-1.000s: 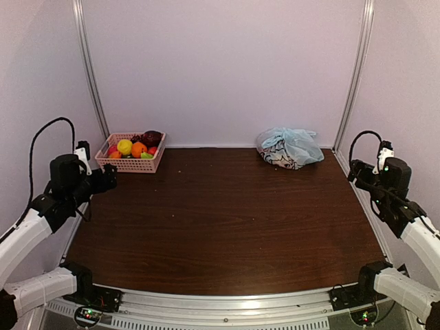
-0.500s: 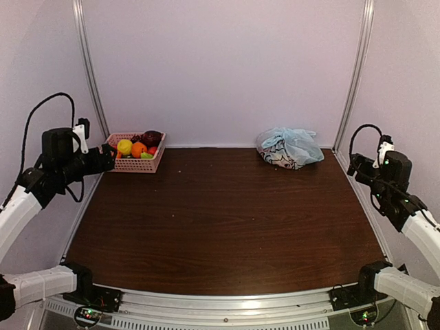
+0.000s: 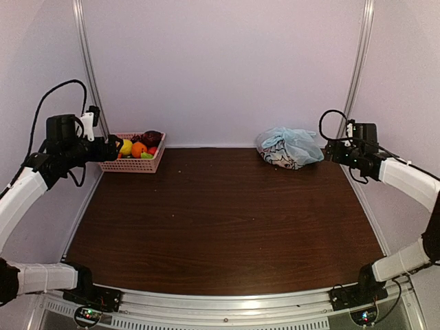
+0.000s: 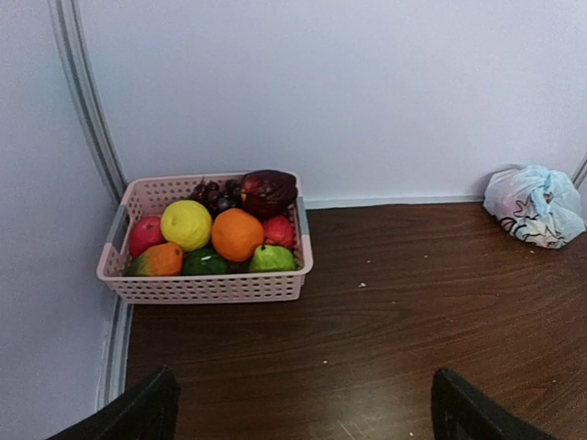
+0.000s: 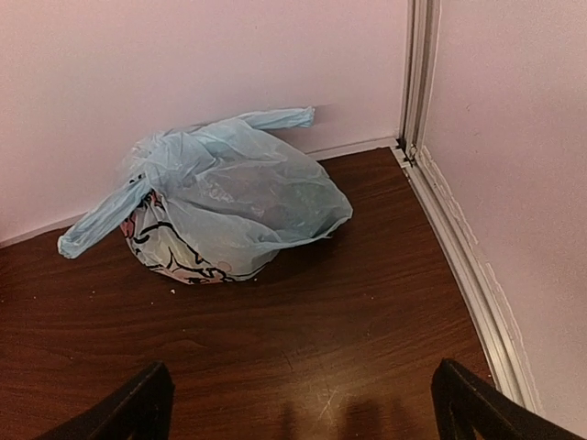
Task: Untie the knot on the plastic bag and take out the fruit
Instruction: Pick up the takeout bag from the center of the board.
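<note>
Dark wood-grain tabletop (image 3: 227, 227), pale panels on 3 sides: back wall (image 3: 220, 69), L wall (image 3: 34, 55), R wall (image 3: 405, 69). Metal corner strips (image 3: 357, 69) btwn panels. Silver rail (image 3: 227, 302) along near edge. Soft, even light.

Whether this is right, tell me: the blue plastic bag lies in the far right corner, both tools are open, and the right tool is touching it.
Wrong on one point: the right tool is not touching the plastic bag; the right wrist view shows bare table between them. The far right corner and both open tools stand.
</note>
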Action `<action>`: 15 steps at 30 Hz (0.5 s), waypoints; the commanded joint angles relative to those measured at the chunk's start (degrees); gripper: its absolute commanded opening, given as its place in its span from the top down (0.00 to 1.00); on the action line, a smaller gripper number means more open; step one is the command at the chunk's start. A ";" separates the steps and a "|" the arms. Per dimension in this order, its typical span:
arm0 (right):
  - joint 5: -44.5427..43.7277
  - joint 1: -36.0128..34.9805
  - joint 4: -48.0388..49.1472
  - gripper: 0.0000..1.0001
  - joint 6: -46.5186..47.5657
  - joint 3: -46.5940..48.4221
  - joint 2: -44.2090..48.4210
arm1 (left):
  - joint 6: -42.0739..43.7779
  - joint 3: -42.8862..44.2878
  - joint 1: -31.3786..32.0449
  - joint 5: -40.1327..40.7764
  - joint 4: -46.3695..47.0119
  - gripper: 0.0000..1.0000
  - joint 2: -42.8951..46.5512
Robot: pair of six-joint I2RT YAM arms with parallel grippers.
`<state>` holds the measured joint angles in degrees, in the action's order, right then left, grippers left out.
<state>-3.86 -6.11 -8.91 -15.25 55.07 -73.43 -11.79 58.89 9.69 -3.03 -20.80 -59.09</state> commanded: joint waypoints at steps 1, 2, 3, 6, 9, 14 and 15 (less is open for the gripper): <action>1.91 -0.35 -0.96 0.02 -2.00 7.55 -10.93 | 3.10 -2.39 -1.26 6.91 1.89 0.03 2.64; 1.86 -0.27 -0.59 0.04 -2.65 9.46 -13.75 | 3.81 -3.25 -1.26 7.70 2.40 0.03 3.56; 1.79 -0.16 -0.26 0.05 -2.98 11.40 -16.47 | 4.09 -4.02 -1.26 8.43 2.88 0.03 4.29; 1.03 -0.08 0.50 0.05 -2.77 18.75 -24.35 | 4.40 -4.49 -1.26 8.99 3.21 0.03 5.69; 2.25 -0.04 -0.11 0.02 1.56 27.75 -32.08 | 5.00 -4.11 -1.26 8.37 2.90 0.03 6.19; 8.06 0.12 -8.09 0.01 9.74 46.07 -44.96 | 5.61 -4.03 -1.26 8.61 2.70 0.03 6.36; 9.36 0.13 -8.99 0.01 10.83 49.54 -47.50 | 5.64 -3.97 -1.26 8.43 2.69 0.03 6.21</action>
<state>0.49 -6.07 -12.14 -11.22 94.43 -114.67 -7.66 54.89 8.67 4.73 -19.81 -52.95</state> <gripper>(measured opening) 0.993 0.975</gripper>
